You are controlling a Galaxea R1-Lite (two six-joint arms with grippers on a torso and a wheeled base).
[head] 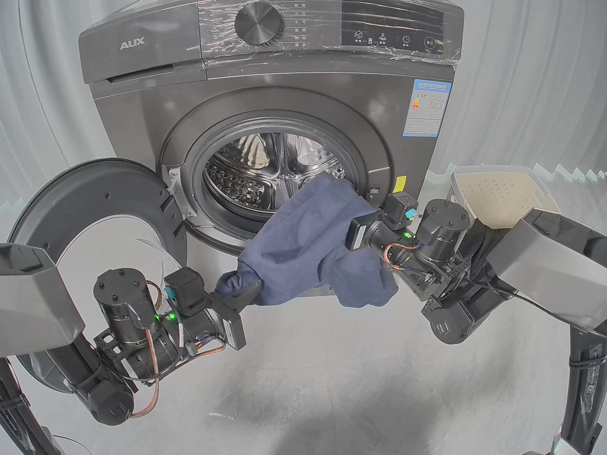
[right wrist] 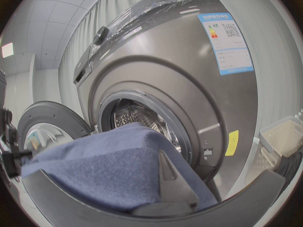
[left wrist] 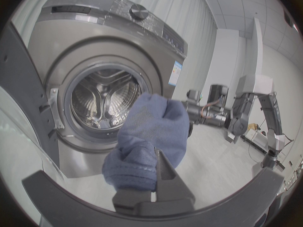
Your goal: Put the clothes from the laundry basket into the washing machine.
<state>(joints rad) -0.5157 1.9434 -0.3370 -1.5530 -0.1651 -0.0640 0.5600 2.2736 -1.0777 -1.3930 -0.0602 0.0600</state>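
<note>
Pale curtains (head: 537,64) and a grey floor (head: 329,374) frame the head view, where the washing machine (head: 272,96) stands with its door (head: 95,210) swung wide to my left and the drum mouth (head: 265,165) open. Slung across its front, a blue garment (head: 303,241) runs on a slant from my left claw (head: 243,293), low and out from the machine, up to my right claw (head: 349,234), just beside the mouth's lower right rim. Both are clamped on cloth. The top fold overlaps the rim and the drum lies straight beyond, so I judge the right arm the nearer one to feed it in. The laundry basket (head: 499,191) stands to the machine's right.

Left wrist view: my left claw (left wrist: 151,177) pinches a bunched corner, the rest rising as a thick, soft hump between me and the drum, the right arm beyond.

Right wrist view: the garment drapes over my right claw (right wrist: 151,174), one finger showing against matte, fleecy navy fabric, with the mouth just past the cloth's far edge.
</note>
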